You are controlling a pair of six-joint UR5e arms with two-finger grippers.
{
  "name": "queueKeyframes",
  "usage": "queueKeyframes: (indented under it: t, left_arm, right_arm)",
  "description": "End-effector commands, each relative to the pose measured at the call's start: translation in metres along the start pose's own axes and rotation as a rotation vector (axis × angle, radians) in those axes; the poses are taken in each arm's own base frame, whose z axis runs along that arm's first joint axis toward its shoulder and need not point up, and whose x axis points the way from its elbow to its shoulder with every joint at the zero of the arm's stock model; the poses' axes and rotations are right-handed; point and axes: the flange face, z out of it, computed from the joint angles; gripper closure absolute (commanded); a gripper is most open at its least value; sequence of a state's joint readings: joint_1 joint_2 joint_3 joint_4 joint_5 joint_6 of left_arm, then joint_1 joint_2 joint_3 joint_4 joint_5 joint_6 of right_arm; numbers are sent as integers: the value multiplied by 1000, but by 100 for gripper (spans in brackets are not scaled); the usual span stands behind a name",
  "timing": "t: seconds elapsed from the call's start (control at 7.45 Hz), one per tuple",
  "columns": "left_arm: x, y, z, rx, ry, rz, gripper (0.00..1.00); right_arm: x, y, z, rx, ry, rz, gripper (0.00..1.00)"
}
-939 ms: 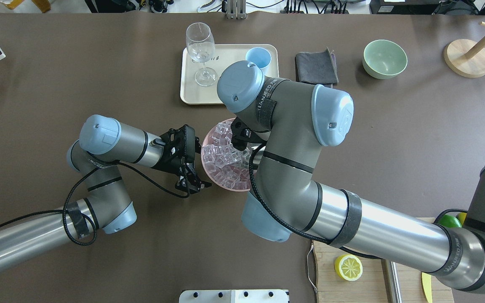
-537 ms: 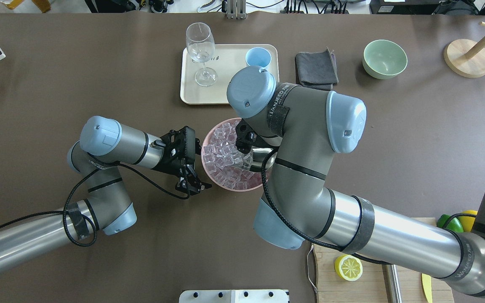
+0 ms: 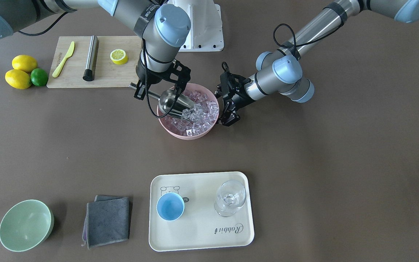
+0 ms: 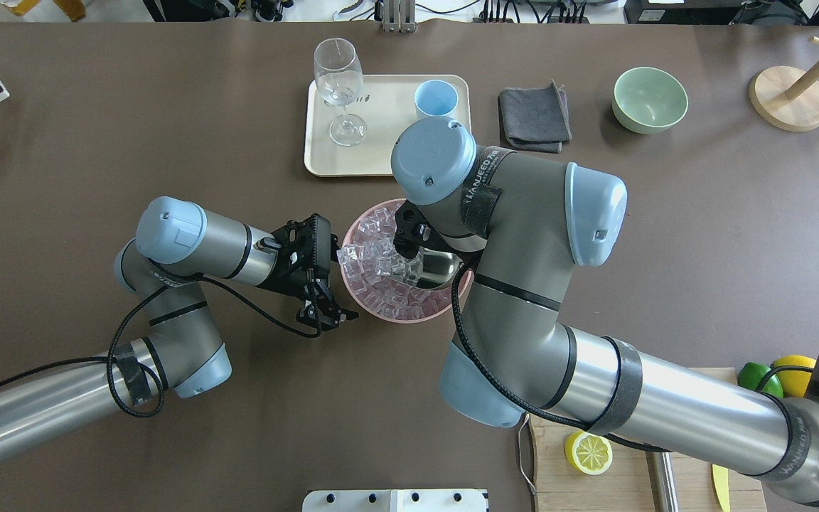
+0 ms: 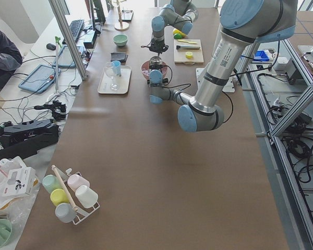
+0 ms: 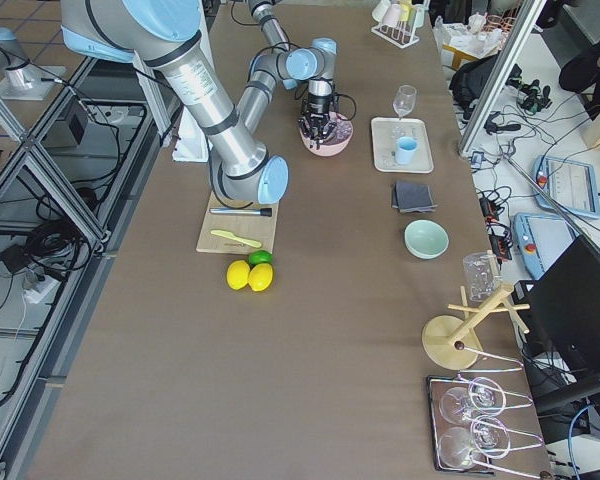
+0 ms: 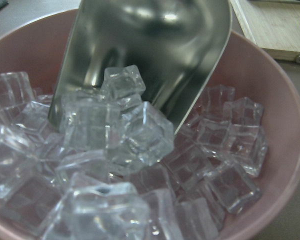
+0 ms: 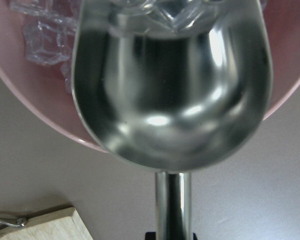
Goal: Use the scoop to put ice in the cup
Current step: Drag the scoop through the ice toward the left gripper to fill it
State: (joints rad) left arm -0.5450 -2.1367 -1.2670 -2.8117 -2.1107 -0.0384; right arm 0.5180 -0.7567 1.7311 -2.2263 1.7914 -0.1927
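Note:
The ice [image 3: 198, 116] fills a pink bowl [image 3: 186, 136] at mid-table. My right gripper [image 3: 147, 91] is shut on the handle of the steel scoop [image 3: 171, 103]. The scoop's trough lies in the bowl on the robot's right side, its mouth against the cubes. In the left wrist view a few cubes [image 7: 120, 150] sit at the scoop's [image 7: 150, 50] mouth. My left gripper [image 3: 230, 120] is beside the bowl's other rim, fingers wide apart and empty. The light-blue cup [image 3: 170, 206] stands empty on a cream tray [image 3: 202, 236]. In the overhead view the right wrist hides most of the scoop [image 4: 441, 264].
A clear stemmed glass [image 3: 231, 198] stands on the tray beside the cup. A grey cloth [image 3: 107, 220] and a pale green bowl [image 3: 26, 225] lie past the tray. A cutting board [image 3: 118, 76] holds a steel cylinder [image 3: 91, 58], a half lemon and a yellow knife. Lemons and a lime [image 3: 39, 77] lie beside it.
My right gripper has barely moved and still holds the scoop in the bowl. My left arm has not moved.

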Motion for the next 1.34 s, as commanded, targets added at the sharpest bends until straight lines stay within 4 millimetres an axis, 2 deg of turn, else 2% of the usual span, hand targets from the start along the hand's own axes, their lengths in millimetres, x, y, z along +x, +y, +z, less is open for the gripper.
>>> queueKeyframes:
  t: [0.0, 0.4, 0.94, 1.21]
  left_arm:
    - [1, 0, 1, -1, 2, -1, 1]
    - [2, 2, 2, -8, 3, -4, 1]
    - [4, 3, 5, -12, 8, -6, 1]
    - [4, 3, 5, -16, 7, -7, 1]
  right_arm:
    - [-5, 7, 2, 55, 1, 29, 100]
    - [-8, 7, 1, 122, 8, 64, 100]
    - [-13, 31, 2, 158, 12, 55, 100]
    - [-16, 31, 3, 193, 12, 84, 100]
